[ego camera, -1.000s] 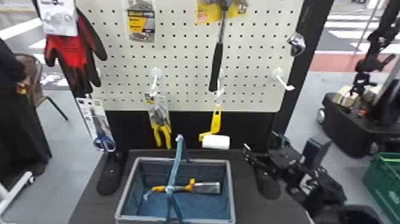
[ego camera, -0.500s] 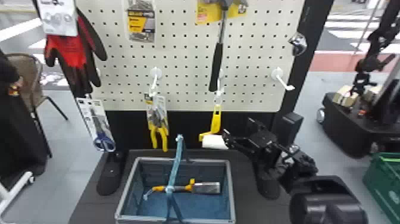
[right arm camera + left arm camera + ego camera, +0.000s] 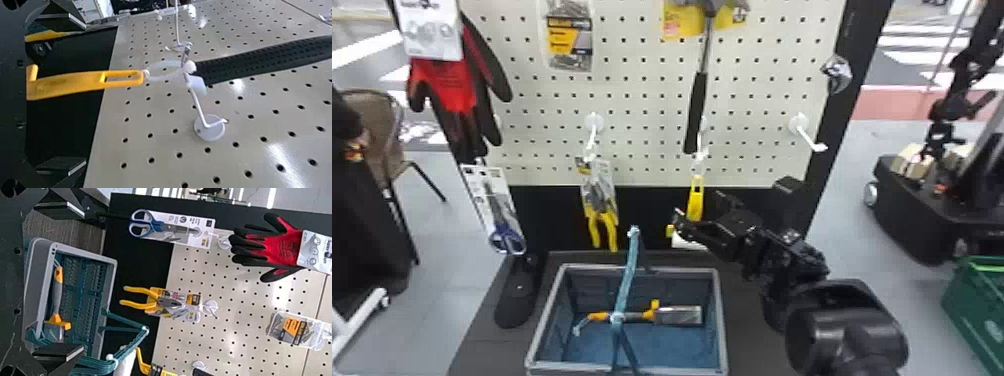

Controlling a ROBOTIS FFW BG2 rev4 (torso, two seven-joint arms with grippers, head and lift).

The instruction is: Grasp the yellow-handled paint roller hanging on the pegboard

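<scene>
Jaws of the right gripper: wide apart, nothing clamped. Between them, crossing the gap roughly midway: the flat yellow handle of the yellow-handled paint roller; contact with either finger not to be told. Beyond the fingertips: the slot at the handle's end tied to a white loop that hangs on a white peg hook on the pegboard, so hanging, not lifted off. Just past that hook, lying along the board: the black ribbed grip of a hammer. From the head view: fingers level with the lower part of the handle, the white roller sleeve just below them and partly hidden behind them.

Jaws of the left gripper: also wide apart, holding nothing, the roller off to one side of them. Ahead of them and lower: a grey basket with teal mesh and a teal carrying handle, an orange-handled scraper lying flat inside. Farther beyond the fingertips, on the board: yellow-handled pliers in their pack, packaged scissors out to one side of these, red-and-black gloves higher up.
</scene>
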